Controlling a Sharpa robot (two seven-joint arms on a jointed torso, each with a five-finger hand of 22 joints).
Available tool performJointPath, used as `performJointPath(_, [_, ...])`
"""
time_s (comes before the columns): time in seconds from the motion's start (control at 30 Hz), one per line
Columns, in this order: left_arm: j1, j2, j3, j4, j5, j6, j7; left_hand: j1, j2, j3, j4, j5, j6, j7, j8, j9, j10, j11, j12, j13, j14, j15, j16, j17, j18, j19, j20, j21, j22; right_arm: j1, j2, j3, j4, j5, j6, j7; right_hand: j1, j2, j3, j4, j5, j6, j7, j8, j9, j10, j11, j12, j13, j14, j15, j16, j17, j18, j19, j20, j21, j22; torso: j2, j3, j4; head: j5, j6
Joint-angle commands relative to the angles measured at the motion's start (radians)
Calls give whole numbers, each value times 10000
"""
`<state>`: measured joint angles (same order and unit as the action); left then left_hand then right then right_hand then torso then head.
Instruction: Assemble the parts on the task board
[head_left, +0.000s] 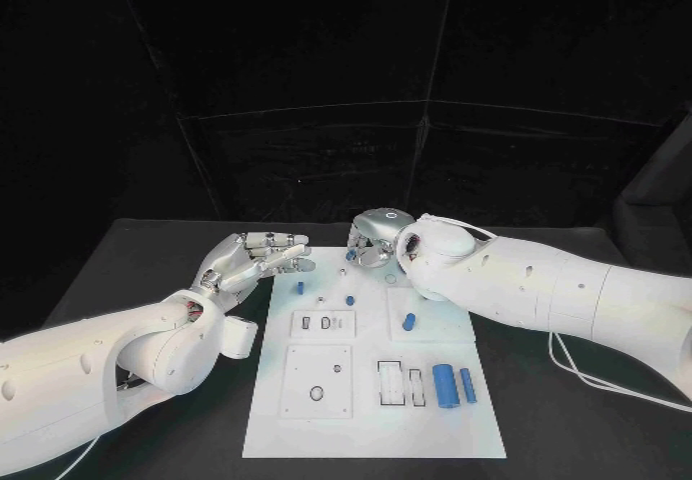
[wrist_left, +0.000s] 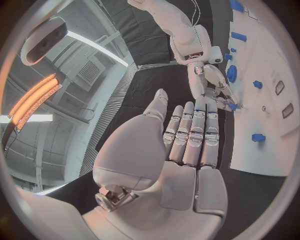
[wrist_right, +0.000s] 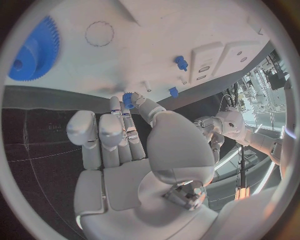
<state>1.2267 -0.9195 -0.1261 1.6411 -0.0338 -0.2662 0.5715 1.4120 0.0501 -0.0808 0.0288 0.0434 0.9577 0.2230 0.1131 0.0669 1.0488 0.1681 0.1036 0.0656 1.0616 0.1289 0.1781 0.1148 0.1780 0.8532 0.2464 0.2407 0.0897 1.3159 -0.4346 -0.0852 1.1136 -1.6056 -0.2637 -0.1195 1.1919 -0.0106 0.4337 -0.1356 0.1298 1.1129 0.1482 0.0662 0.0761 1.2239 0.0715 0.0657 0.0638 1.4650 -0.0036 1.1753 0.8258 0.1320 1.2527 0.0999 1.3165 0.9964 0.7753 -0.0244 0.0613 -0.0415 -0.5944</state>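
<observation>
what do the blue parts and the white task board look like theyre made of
Blue parts, such as the big gear and the cylinder: probably moulded or printed plastic, matte, uniform colour without metallic shine. Task board: likely matte white plastic or painted sheet, flat, with cut recesses; the exact material is unclear.

Black table (head_left: 144, 260), matte, running back to a dark backdrop. Lying flat at its middle, the white task board (head_left: 325, 430), long side pointing away from the robot. Held above the table beside the board's left edge, about midway along, the left arm's white wrist housing (head_left: 238, 338). To the right of the board, a thin white cable (head_left: 606, 385) trailing in loops across the tabletop toward the right edge. Bare black surface on both sides of the board.
</observation>
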Motion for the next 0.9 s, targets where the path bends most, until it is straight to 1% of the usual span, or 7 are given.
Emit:
performJointPath(0.03, [18,-4,9,27,-46,132,49,11,118,-1,-83,39,-5,55,-30,-16,-10,72,-30,-14,-4,79,-64,-15,56,49,53,-56,-10,19,45,7,-26,-157,75,-202,31,-16,14,56,-28,88,-54,16,-7,-48,53,-39,-11,55,-43,31,-10,-196,61,-7,59,6,10,3,2,-10,-6])
performJointPath(0.37, [18,5,9,21,-46,152,48,14,122,-4,-101,38,-8,57,-42,-16,-14,74,-45,-13,0,80,-75,-15,56,53,55,-66,-18,20,215,7,-174,-300,-215,-404,-64,-157,-17,236,-58,39,-35,-7,-22,-99,73,-34,-7,31,-24,52,-40,-194,43,13,64,-1,23,6,-8,-1,-56])
performJointPath(0.47, [20,1,9,32,-46,156,45,14,122,-4,-101,38,-8,57,-42,-16,-14,74,-45,-13,0,80,-75,-15,56,53,55,-66,-18,20,254,7,-204,-320,-289,-447,-73,-190,-21,269,-75,17,-28,-14,-28,-122,80,-37,-9,27,-19,58,-44,-195,46,18,70,9,26,-1,-6,2,-53])
performJointPath(0.67, [22,-4,9,43,-46,161,38,14,122,-4,-101,38,-8,57,-42,-16,-14,74,-45,-13,0,80,-75,-15,56,53,55,-66,-18,20,319,7,-257,-331,-193,-467,-58,-302,-26,370,-252,-82,6,-32,-51,-247,113,-46,-13,4,8,58,-102,-191,16,40,62,-18,28,-7,-9,3,-62])
performJointPath(0.9, [24,-4,9,42,-46,167,31,14,122,-4,-101,38,-8,57,-42,-16,-14,74,-45,-13,0,80,-75,-15,56,53,55,-66,-18,20,391,7,-322,-334,-48,-512,-20,-558,-95,504,-417,-371,118,-53,-95,-556,213,-50,-17,-64,89,-22,-323,-166,-97,106,-1,-160,30,-10,-10,-4,-77])
